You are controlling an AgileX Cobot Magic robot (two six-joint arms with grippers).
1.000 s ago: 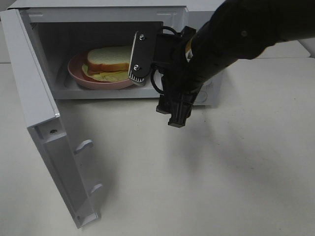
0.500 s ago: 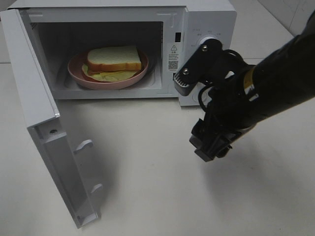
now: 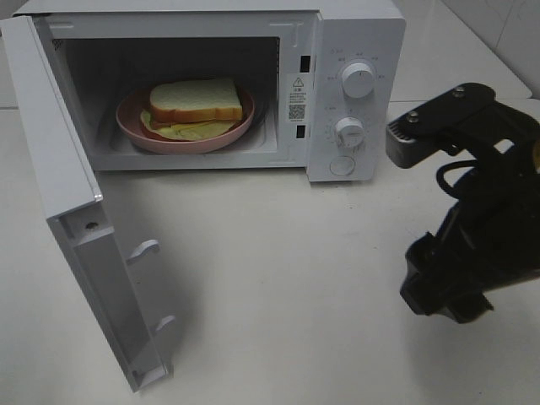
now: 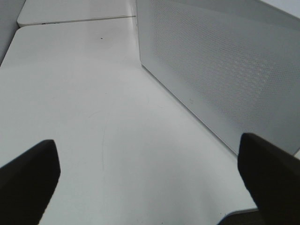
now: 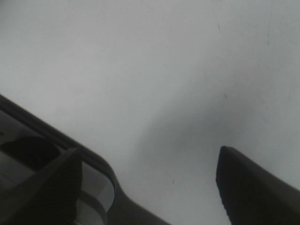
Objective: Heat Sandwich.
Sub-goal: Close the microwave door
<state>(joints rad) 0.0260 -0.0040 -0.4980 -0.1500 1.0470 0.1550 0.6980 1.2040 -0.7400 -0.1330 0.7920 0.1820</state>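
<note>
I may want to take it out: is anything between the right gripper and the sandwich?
Nothing visible. The microwave door stands wide open, the sandwich sits on its pink plate inside, and only bare table lies between the opening and the right gripper.

The right gripper [image 3: 445, 291] has drawn back rightward from the open front of the microwave [image 3: 169, 21]; it now hangs well clear, leaving the control knobs [image 3: 359, 82] uncovered.

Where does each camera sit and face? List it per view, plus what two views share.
Exterior high: mounted high, facing the open microwave holding the sandwich; right gripper shows.
Left wrist: on left arm, facing table and a perforated panel; left gripper open.
Right wrist: facing down at table; fingertips show.
Shared: the right gripper.
</note>
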